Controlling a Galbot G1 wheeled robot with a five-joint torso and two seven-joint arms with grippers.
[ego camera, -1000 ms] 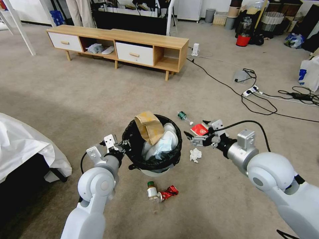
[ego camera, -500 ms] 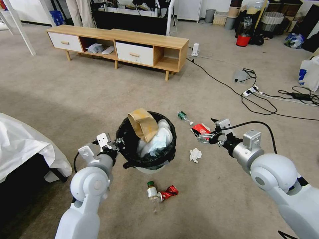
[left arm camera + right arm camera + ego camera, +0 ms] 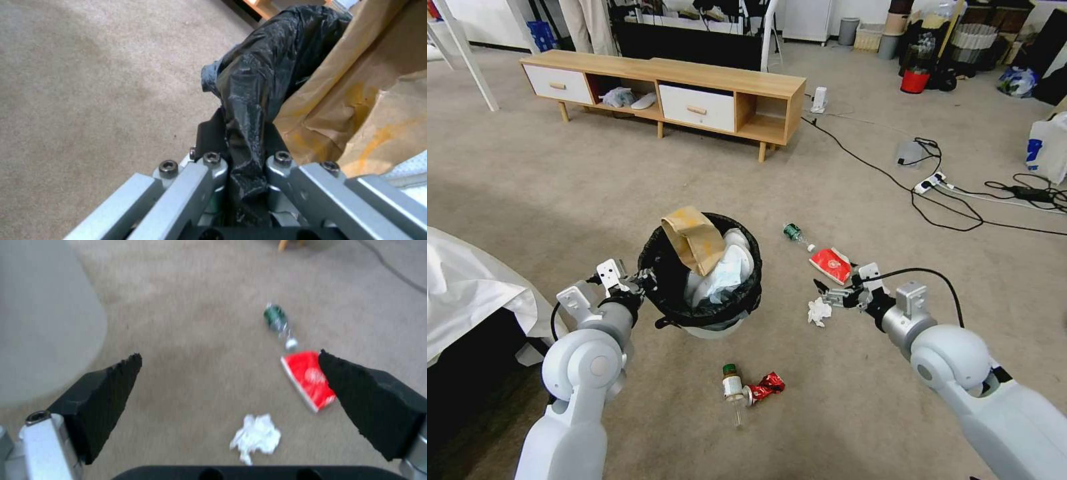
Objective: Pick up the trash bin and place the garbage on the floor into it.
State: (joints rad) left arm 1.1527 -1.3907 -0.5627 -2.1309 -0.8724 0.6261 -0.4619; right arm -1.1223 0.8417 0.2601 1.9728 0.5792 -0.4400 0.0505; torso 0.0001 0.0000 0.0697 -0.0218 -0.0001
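A: What frames the right wrist view?

B: The right gripper (image 3: 229, 361), its two black foam pads (image 3: 104, 398) spread wide apart above beige carpet (image 3: 186, 316).

A: And between them?

B: A crumpled white tissue (image 3: 257, 437) lies nearest. A flat red packet (image 3: 308, 380) lies beside the far pad, partly behind it. A green-labelled bottle (image 3: 278, 321) lies just beyond the packet.

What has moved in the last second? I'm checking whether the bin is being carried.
The left gripper, jaws clamped on the trash bin rim, has carried it toward the robot's left. The right gripper, jaws open, drew back from the flat red packet and lower, still well above the white tissue. The packet, tissue, both bottles and red wrapper lie where they were.
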